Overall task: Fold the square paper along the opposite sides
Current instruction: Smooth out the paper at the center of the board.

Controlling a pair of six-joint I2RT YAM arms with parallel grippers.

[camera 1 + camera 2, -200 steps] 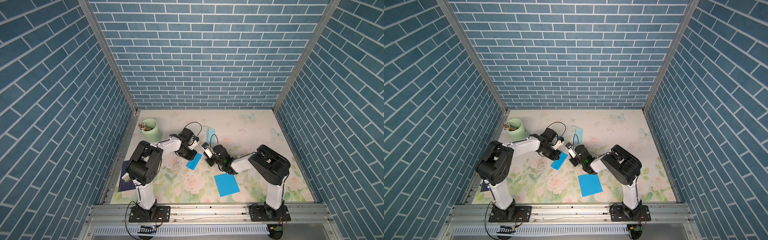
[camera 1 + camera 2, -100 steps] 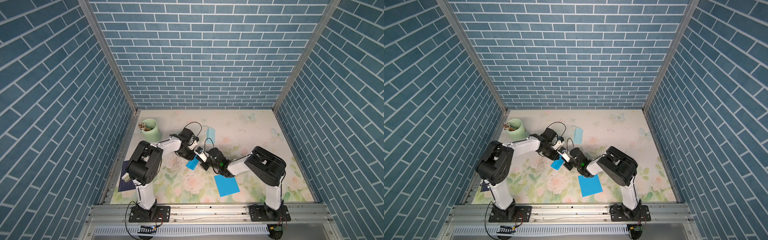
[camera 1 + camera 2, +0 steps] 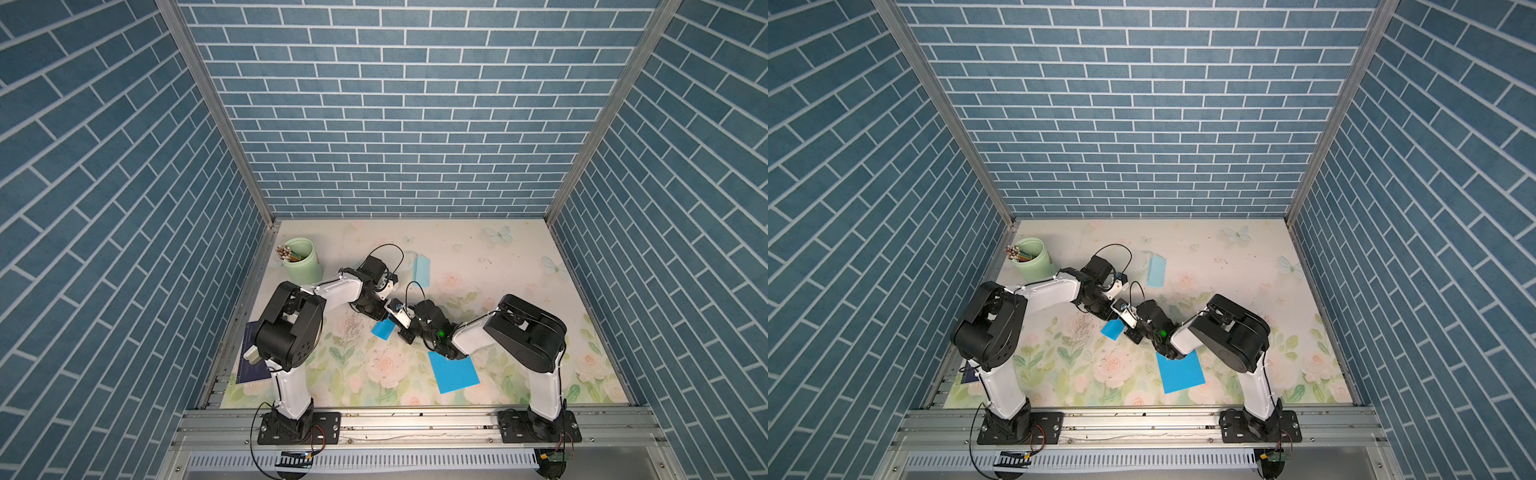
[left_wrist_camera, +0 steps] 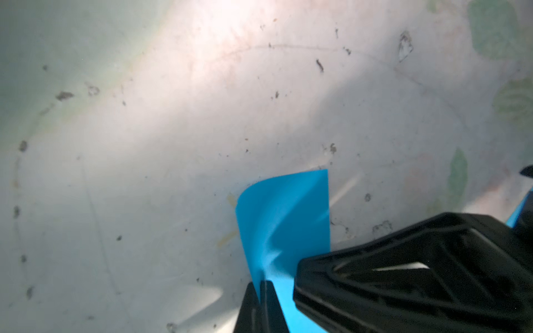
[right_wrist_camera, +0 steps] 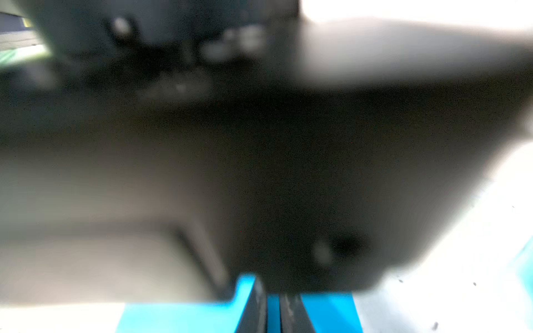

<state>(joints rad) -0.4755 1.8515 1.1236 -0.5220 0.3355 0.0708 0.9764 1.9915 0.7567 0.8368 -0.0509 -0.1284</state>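
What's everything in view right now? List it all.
held paper: 1, blue, mid-mat, curled, pinched by left gripper
flat paper: 1, blue, flat on mat, front right
pale paper: 1, light blue, back of mat
cup: 1, green, back-left corner
pencils: several, mixed, in cup
dark sheet: 1, navy, front-left edge
mat: 1, floral, floor
left gripper: 1, black, shut on held paper
right gripper: 1, black, part open at held paper

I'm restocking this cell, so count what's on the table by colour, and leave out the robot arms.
Bright blue paper: 2
Pale blue paper: 1
Green pencil cup: 1
Dark blue sheet: 1
Total: 5
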